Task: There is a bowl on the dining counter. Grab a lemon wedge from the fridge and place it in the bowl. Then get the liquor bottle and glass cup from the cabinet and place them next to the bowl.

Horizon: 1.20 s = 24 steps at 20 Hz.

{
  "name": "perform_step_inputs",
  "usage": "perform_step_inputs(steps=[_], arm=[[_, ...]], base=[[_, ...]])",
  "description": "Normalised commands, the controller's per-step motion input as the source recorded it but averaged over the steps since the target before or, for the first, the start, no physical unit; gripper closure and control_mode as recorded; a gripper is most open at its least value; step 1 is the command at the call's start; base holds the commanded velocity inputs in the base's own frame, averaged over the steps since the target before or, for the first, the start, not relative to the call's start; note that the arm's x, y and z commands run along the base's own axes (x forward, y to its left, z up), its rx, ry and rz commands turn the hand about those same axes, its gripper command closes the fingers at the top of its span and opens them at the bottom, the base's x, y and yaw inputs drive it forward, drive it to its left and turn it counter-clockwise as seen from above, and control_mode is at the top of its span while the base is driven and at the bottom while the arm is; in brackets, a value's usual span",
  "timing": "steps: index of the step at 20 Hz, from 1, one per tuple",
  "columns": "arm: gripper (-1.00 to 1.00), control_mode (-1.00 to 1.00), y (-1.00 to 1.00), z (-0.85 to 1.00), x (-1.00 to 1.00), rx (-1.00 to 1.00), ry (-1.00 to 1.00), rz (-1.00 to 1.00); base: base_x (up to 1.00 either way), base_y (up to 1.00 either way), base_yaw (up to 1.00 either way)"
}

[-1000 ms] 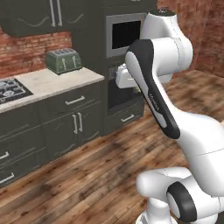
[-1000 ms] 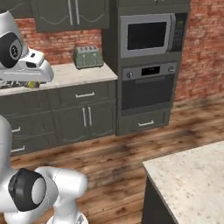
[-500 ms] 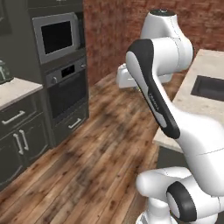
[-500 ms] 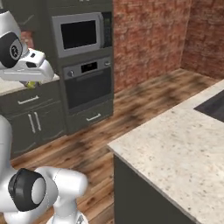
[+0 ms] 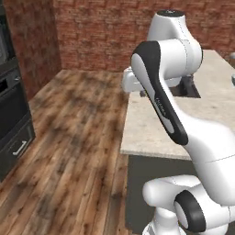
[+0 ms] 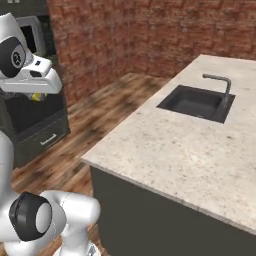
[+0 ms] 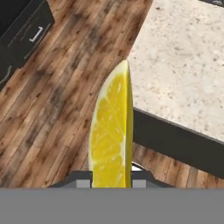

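Wooden flooring [image 7: 57, 87] runs beside a speckled stone counter [image 6: 175, 145], which carries a dark sink [image 6: 196, 102] with a faucet [image 6: 220, 85]. Seen from the hand camera, the lemon wedge [image 7: 111, 135] stands upright between the fingers of the gripper [image 7: 111, 183], clamped at its lower end, its tip pointing away from the hand. It hangs over the floor just off the counter's near edge, with a dark oven [image 6: 35, 125] well apart on the far side.
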Motion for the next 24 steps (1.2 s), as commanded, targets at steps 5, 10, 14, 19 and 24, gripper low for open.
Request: perform_step_inputs(steps=[5, 10, 14, 19, 24], arm=[[1.0, 1.0, 0.0, 0.0, 0.0, 0.0, 0.0, 0.0], [1.0, 1.0, 0.0, 0.0, 0.0, 0.0, 0.0, 0.0], [1.0, 1.0, 0.0, 0.0, 0.0, 0.0, 0.0, 0.0], [1.0, 1.0, 0.0, 0.0, 0.0, 0.0, 0.0, 0.0], [1.0, 1.0, 0.0, 0.0, 0.0, 0.0, 0.0, 0.0]], base=[[-0.31, -0.39, -0.55], [-0.23, -0.45, -0.53], [-0.13, -0.79, -0.35], [-0.11, -1.0, -0.25], [-0.03, -1.0, -0.21]])
